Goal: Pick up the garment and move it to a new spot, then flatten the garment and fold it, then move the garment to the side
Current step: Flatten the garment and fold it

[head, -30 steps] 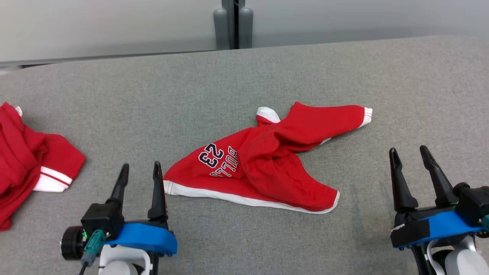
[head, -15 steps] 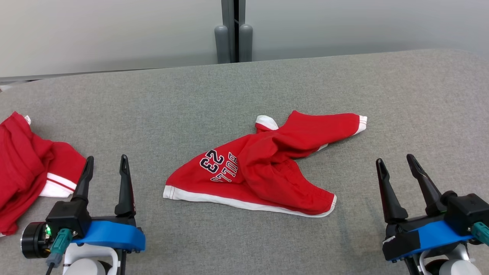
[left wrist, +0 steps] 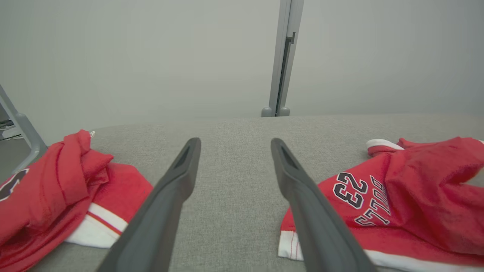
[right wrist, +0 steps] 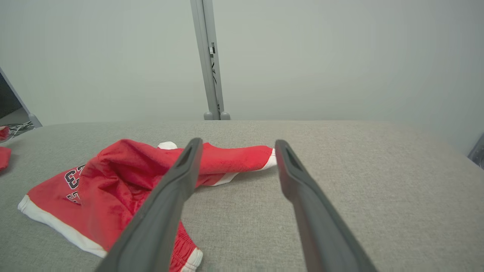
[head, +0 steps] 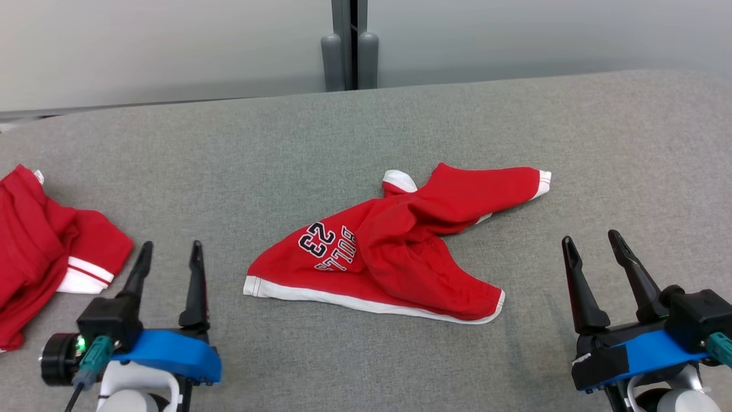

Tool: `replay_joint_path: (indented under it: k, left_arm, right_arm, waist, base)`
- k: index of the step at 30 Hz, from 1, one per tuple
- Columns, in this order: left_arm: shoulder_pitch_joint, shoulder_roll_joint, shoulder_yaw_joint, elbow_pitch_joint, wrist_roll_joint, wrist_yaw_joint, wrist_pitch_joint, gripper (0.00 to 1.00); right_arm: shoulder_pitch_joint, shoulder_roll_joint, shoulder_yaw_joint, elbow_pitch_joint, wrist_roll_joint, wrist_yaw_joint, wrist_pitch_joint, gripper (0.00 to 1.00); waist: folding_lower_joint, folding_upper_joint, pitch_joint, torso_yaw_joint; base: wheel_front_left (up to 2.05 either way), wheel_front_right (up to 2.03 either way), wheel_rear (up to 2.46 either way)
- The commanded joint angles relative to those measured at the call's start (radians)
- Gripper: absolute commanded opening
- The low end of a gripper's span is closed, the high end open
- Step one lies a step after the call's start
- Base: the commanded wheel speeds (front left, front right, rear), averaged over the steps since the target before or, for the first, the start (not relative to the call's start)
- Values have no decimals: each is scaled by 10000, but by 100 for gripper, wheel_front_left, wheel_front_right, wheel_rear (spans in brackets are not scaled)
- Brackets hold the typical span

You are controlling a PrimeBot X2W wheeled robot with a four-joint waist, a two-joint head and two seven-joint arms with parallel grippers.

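A red garment is seen crumpled on a big grey table.

The grey table [head: 171, 149] is spread across the head view. The red garment [head: 400, 252] is laid in a bunched heap near the middle of it, with white edges and the number 23 shown upside down. A second red cloth [head: 34, 252] is piled at the left edge, well apart from the first. The left gripper [head: 172, 244] is seen between the two cloths, its fingers spread apart with nothing held. The right gripper [head: 590, 236] is seen to the right of the garment, also spread apart with nothing held.
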Motion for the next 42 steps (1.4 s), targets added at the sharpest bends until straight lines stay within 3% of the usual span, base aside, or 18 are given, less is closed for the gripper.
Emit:
replay_joint_path:
  k: [1, 9, 18, 21, 28, 35, 36, 37, 38, 39, 42]
  left_arm:
    - [-259, -8, -133, 98, -99, -145, 154, 100]
    - [-987, -373, -1007, 1624, -510, -1011, 1456, 100]
    - [-1678, -827, -1249, 3496, -1108, -1658, 2097, 100]
    - [-1804, -911, -1312, 3811, -1235, -1839, 2176, 0]
    - [-2067, -974, -1293, 4215, -1321, -1947, 1885, 0]
    - [-2209, -1128, -1316, 4430, -1388, -2025, 1569, 0]
    - [-2214, -1151, -1313, 4432, -1407, -2027, 1499, 0]
    - [-2217, -1173, -1309, 4432, -1411, -2039, 1426, 0]
    - [-2217, -1173, -1309, 4432, -1411, -2039, 1426, 0]
    - [-2210, -1213, -1276, 4398, -1414, -2040, 1292, 0]
    - [-2182, -1374, -1127, 4089, -1468, -2019, 698, 0]
  right_arm:
    - [54, 20, 22, -43, 29, 1, 44, 100]
    - [-107, 26, 222, 245, 140, 1, 91, 100]
    - [-230, 15, 593, 1021, 288, 1, 33, 100]
    - [-180, -87, 903, 1443, 368, 1, 141, 100]
    - [-347, -292, 2120, 2400, 894, 1, 478, 100]
    - [-1162, -283, 2530, 3583, 1269, 1, 228, 100]
    - [-1267, -300, 2614, 3736, 1379, 1, 234, 64]
    - [-1368, -349, 2693, 3855, 1476, 1, 209, 37]
    - [-1368, -349, 2693, 3855, 1476, 1, 209, 37]
    - [-1463, -397, 2759, 3954, 1555, 1, 165, 0]
    - [-1679, -490, 2784, 3937, 1715, 1, -245, 0]
  waist:
    - [1, -1, 108, 2]
    - [1, -1, 617, -151]
    - [1, -1, 984, -356]
    - [1, -1, 1044, -349]
    - [1, -1, 1182, -316]
    - [1, -1, 1230, -180]
    - [1, -1, 1229, -161]
    - [1, -1, 1231, -140]
    - [1, -1, 1231, -140]
    - [1, -1, 1234, -117]
    - [1, -1, 1226, -54]
  base:
    - [0, 0, 0]
    - [0, 0, 0]
    - [0, 0, 0]
    - [0, 0, 0]
    - [0, 0, 0]
    - [0, 0, 0]
    - [0, 0, 0]
    - [0, 0, 0]
    - [0, 0, 0]
    - [0, 0, 0]
    - [0, 0, 0]
